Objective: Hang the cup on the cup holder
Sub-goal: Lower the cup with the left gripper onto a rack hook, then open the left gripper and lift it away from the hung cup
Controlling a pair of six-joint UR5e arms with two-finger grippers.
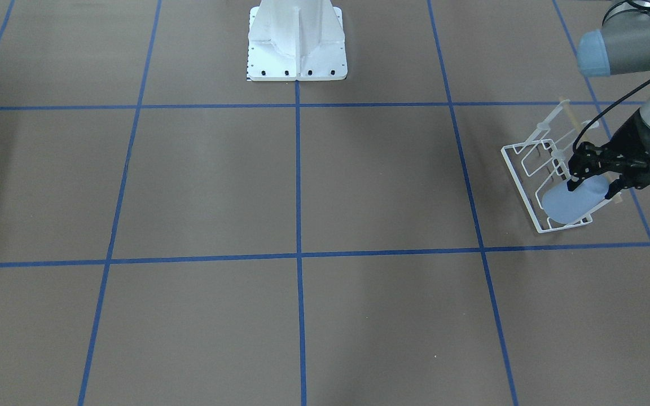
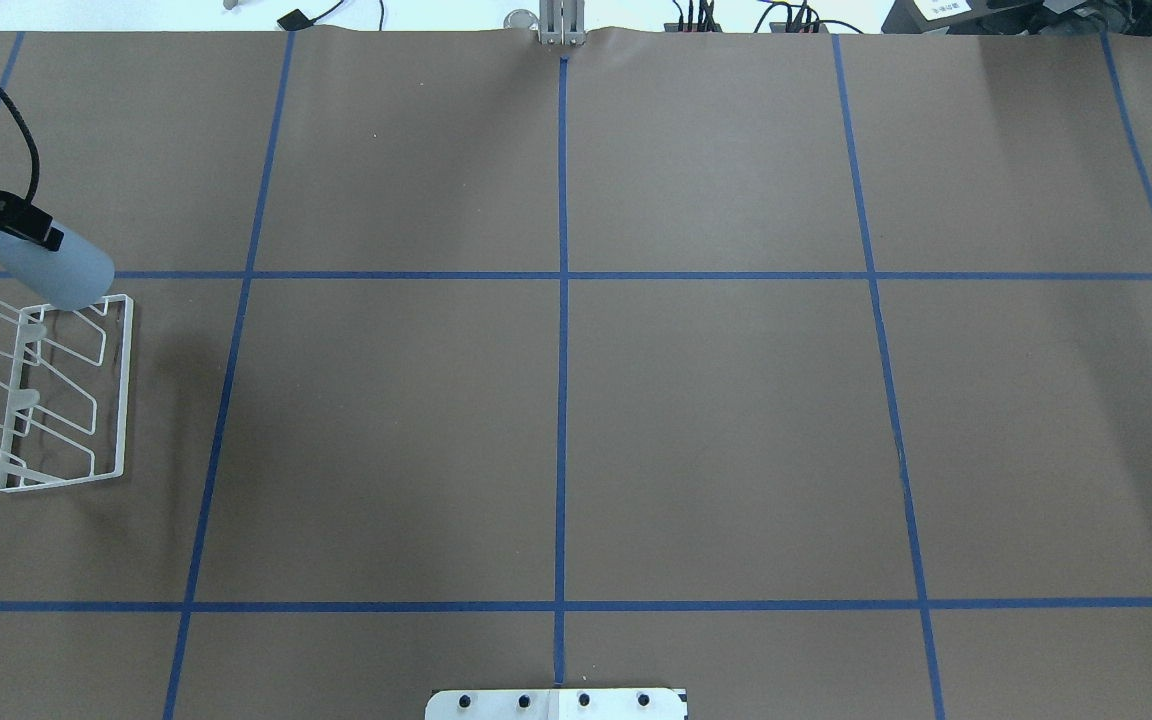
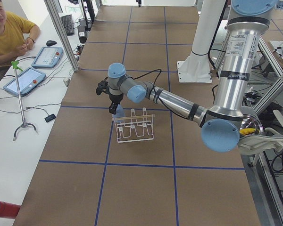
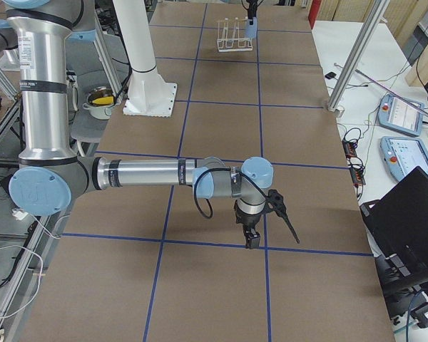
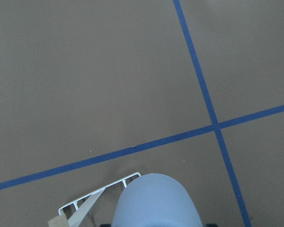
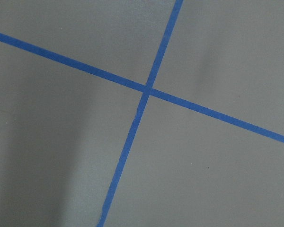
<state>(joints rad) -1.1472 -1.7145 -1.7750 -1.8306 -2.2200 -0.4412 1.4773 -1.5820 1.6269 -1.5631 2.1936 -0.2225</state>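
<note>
The light blue-grey cup [image 1: 570,204] is tilted over the end of the white wire cup holder [image 1: 531,189] farthest from the robot. My left gripper [image 1: 592,186] is shut on the cup's narrow end. The overhead view shows the cup [image 2: 61,268] at the rack's far corner, the rack [image 2: 66,400] below it and the gripper [image 2: 6,225] at the left edge. I cannot tell whether a prong is inside the cup. The left wrist view shows the cup [image 5: 154,203] and a rack corner [image 5: 99,194]. My right gripper [image 4: 251,239] hangs low over the table far from the rack; I cannot tell whether it is open.
The white robot pedestal [image 1: 297,45] stands at the table's middle on the robot's side. Blue tape lines [image 2: 563,400] grid the brown table. A side table with tablets [image 3: 28,77], a seated person [image 3: 9,33] and a metal post [image 3: 61,33] stand beyond the far edge.
</note>
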